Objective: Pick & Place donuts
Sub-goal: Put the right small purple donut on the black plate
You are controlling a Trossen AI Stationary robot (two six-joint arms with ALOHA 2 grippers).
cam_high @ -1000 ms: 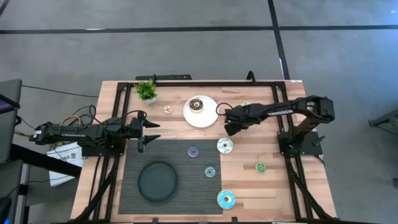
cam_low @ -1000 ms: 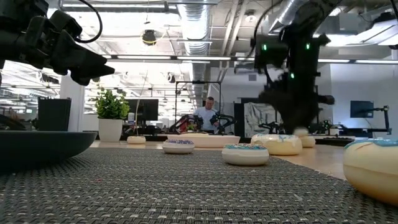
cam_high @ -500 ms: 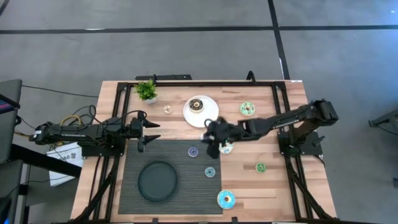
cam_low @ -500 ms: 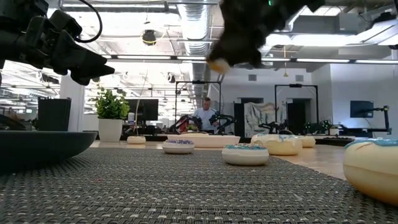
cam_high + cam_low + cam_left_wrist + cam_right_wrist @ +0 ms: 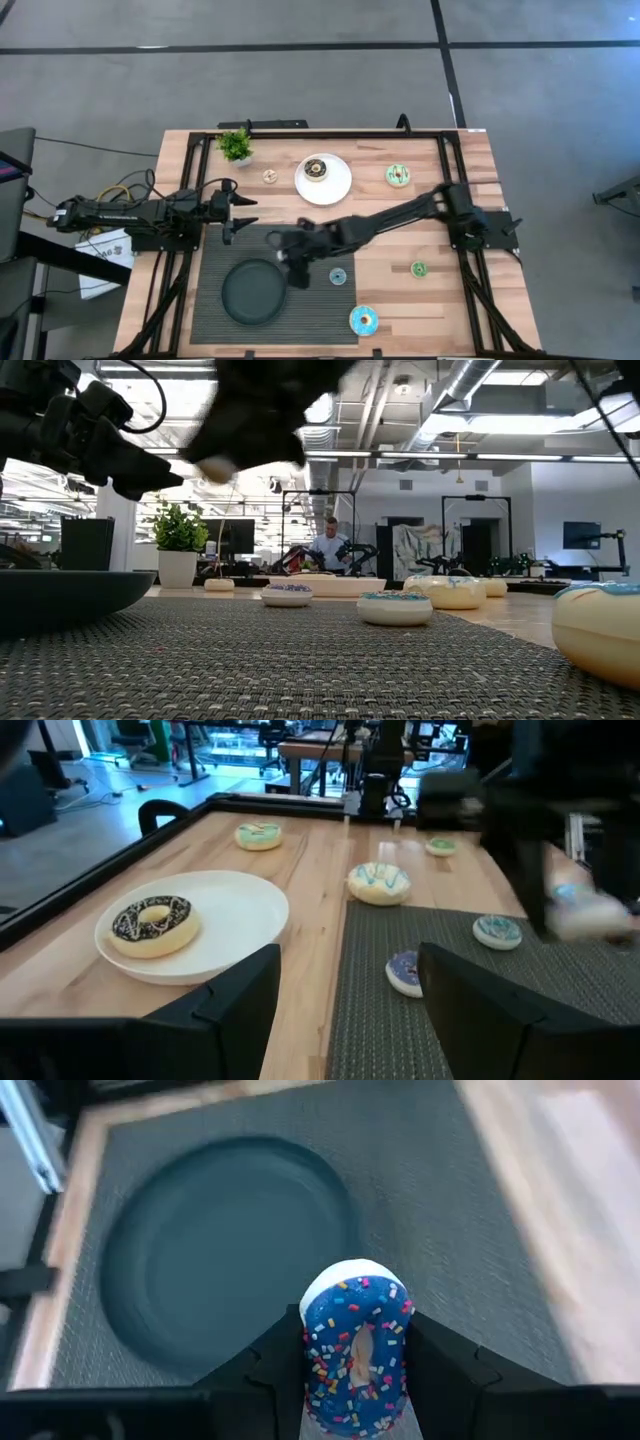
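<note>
The right pincer [image 5: 296, 262] reaches far across the desk [image 5: 470, 300] to the grey mat [image 5: 320, 320], hanging just beside the right rim of the black dish [image 5: 252, 292]. Its fingers are closed on a blue donut [image 5: 356, 1342] with coloured sprinkles, held on edge between the two pads, with the dish below and beyond it in the right wrist view. In the low view the arm is a dark blur overhead with a pale donut edge under it.

The left pincer [image 5: 240, 213] waits above the left side of the desk, at the far left corner of the mat, its fingers spread wide and holding nothing.

A chocolate donut [image 5: 316, 169] lies on the white plate [image 5: 335, 185] at the far middle of the desk. A green donut [image 5: 398, 176] sits on bare wood to the right of the plate. A white donut with blue stripes [image 5: 378, 883] shows in the left wrist view on the wood just off the mat's edge; from above the right arm covers it. Another blue donut [image 5: 363, 320] rests at the near right edge of the mat. A small teal donut [image 5: 338, 276] lies on the mat, a small purple one [image 5: 406, 972] near it, a small green one [image 5: 418, 268] on wood to the right, and a small tan one [image 5: 269, 176] near the potted plant [image 5: 236, 146] at the far left.
</note>
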